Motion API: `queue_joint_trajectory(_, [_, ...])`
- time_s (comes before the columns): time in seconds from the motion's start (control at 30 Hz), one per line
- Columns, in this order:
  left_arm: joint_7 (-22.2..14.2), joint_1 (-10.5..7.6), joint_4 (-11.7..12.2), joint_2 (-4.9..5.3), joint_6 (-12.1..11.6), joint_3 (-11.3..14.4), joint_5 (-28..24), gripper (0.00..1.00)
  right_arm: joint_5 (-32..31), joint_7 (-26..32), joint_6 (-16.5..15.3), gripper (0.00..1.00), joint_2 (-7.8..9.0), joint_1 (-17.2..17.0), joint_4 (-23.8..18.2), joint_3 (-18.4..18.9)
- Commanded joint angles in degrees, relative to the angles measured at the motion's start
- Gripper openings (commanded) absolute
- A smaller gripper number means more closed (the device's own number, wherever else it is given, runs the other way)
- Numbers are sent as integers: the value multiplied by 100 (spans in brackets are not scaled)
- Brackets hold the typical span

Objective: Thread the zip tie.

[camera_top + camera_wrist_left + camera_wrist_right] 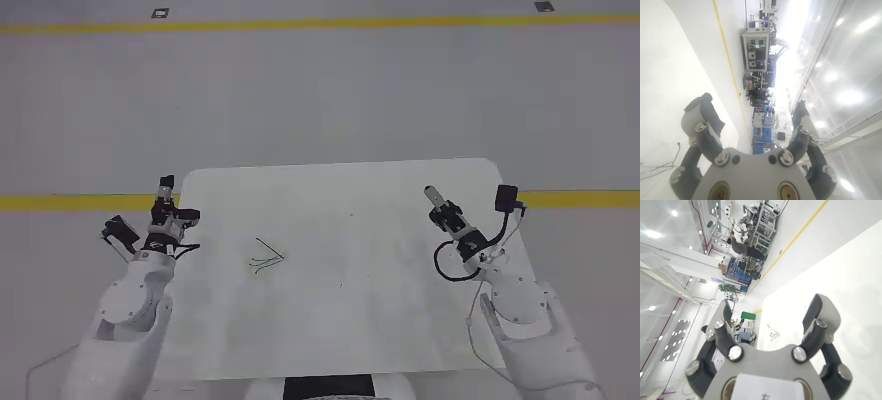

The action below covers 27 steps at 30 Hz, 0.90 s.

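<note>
In the top view, the left gripper (170,203) hangs at the left edge of the white table (350,330), at about ten o'clock from the table's middle. In the left wrist view its fingers (706,111) stand wide apart with nothing between them. The zip ties (267,258), a small bunch of thin dark strips crossing one another, lie flat on the tabletop at about nine o'clock from the middle. They are near the left gripper, at its four o'clock, and apart from it. The right gripper (436,198) is over the table's right part, at about two o'clock from the middle and well apart from the ties. In the right wrist view its fingers (814,309) are spread open and hold nothing.
</note>
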Motion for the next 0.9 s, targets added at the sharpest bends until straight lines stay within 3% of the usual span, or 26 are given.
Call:
queue_joint_trajectory(0.0, [0,0,0,0,0,0,0,100,-3,1,0,100,0,0,0,0])
queue_joint_trajectory(0.13, [0,0,0,0,0,0,0,100,-158,100,-43,100,9,51,-105,-33])
queue_joint_trajectory(0.23, [0,0,0,0,0,0,0,100,-979,782,81,100,50,440,-309,-286])
queue_joint_trajectory(0.3, [0,0,0,0,0,0,0,100,-1207,1021,158,100,49,731,-311,-474])
queue_joint_trajectory(0.4, [0,0,0,0,0,0,0,100,-1710,1530,289,100,33,1274,-177,-966])
queue_joint_trajectory(0.47, [0,0,0,0,0,0,0,100,-2382,2202,310,100,26,1711,64,-1483])
queue_joint_trajectory(0.6, [0,0,0,0,0,0,0,100,-2812,2578,415,100,-75,2363,637,-2260])
queue_joint_trajectory(0.67, [0,0,0,0,0,0,0,100,-2767,2636,369,100,-112,2509,814,-2438])
queue_joint_trajectory(0.87, [0,0,0,0,0,0,0,100,-2767,2636,369,100,-112,2509,814,-2438])
